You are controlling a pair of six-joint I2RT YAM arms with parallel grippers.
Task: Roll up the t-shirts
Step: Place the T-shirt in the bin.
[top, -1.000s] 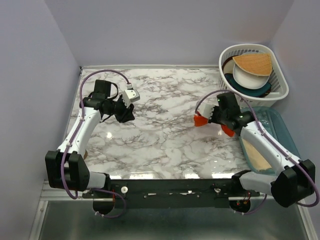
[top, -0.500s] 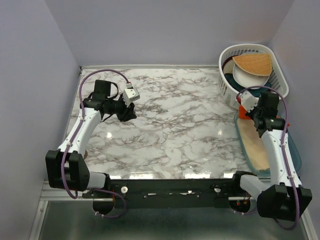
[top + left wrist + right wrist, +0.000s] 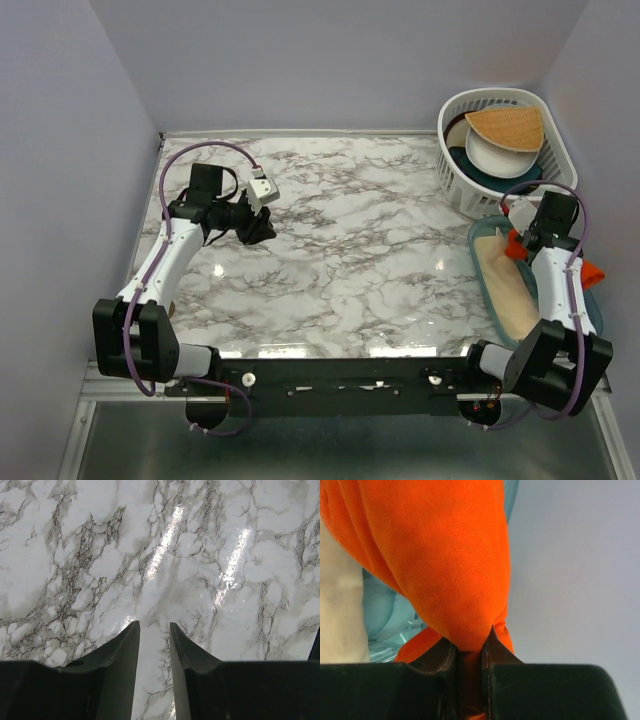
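The orange-red t-shirt [image 3: 435, 555] hangs bunched from my right gripper [image 3: 469, 642], whose fingers are shut on a pinch of its fabric. In the top view only small bits of the t-shirt [image 3: 592, 271] show beside the right gripper [image 3: 520, 240], which is over the teal bin [image 3: 480, 235] at the table's right edge. My left gripper [image 3: 258, 228] hovers over the left part of the marble table [image 3: 340, 250]. In the left wrist view the left gripper [image 3: 154, 625] stands open by a narrow gap with only marble between its fingers.
A white basket [image 3: 455, 170] at the back right holds plates and a tan fan-shaped piece [image 3: 508, 125]. The teal bin holds a beige piece [image 3: 505, 290]. Lilac walls close in the table at the left, back and right.
My right arm has swung from the middle of the table to the right, carrying the orange t-shirt over the teal bin. The left gripper has barely moved.
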